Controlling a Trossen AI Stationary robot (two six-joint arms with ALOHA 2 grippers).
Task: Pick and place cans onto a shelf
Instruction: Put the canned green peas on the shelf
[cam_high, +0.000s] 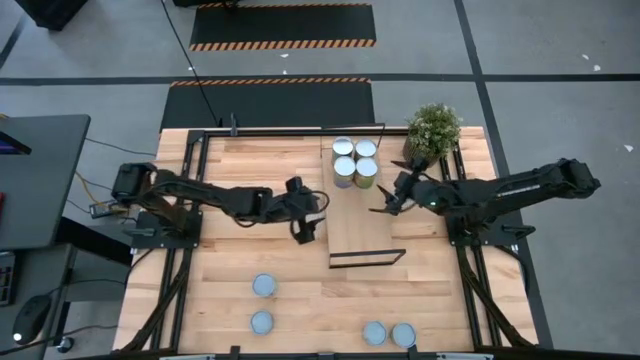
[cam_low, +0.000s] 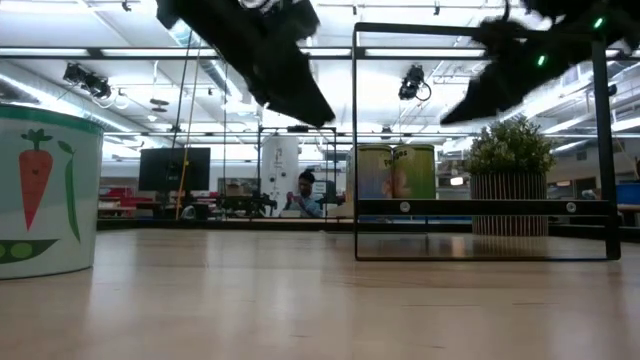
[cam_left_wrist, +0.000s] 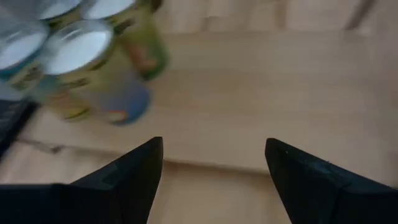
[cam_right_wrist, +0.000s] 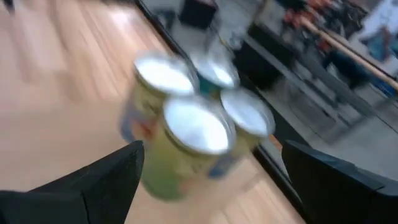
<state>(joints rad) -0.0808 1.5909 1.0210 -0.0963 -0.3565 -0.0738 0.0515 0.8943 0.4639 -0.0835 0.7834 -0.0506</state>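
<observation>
- The room is big and bright, with a grey floor and striped black mats. In the middle stands a light wood bench (cam_high: 230, 270).
- Far left in the low view, a can with a carrot picture (cam_low: 45, 190) stands close to the camera.
- Seen from above, four cans wait near the front edge of the bench: two at about 7 o'clock (cam_high: 264, 286) and two at about 5 o'clock (cam_high: 389, 333).
- The left gripper (cam_high: 305, 226) hangs just left of the shelf (cam_high: 362, 225), at about 9 o'clock from it. Its fingers (cam_left_wrist: 134, 171) are spread apart and hold nothing.
- Four cans (cam_high: 355, 161) already stand close together at the far end of the shelf, at 12 o'clock.
- The right gripper (cam_high: 387, 203) hangs over the right edge of the shelf, at about 3 o'clock. It is spread wide and empty too.
- A green plant (cam_high: 433, 130) sits at about 1 o'clock.
- The cans look hard and smooth, so they may slip. They are probably a bit heavy if full.
- It seems best to squeeze a can around its round side, near the middle, and keep it upright.
</observation>
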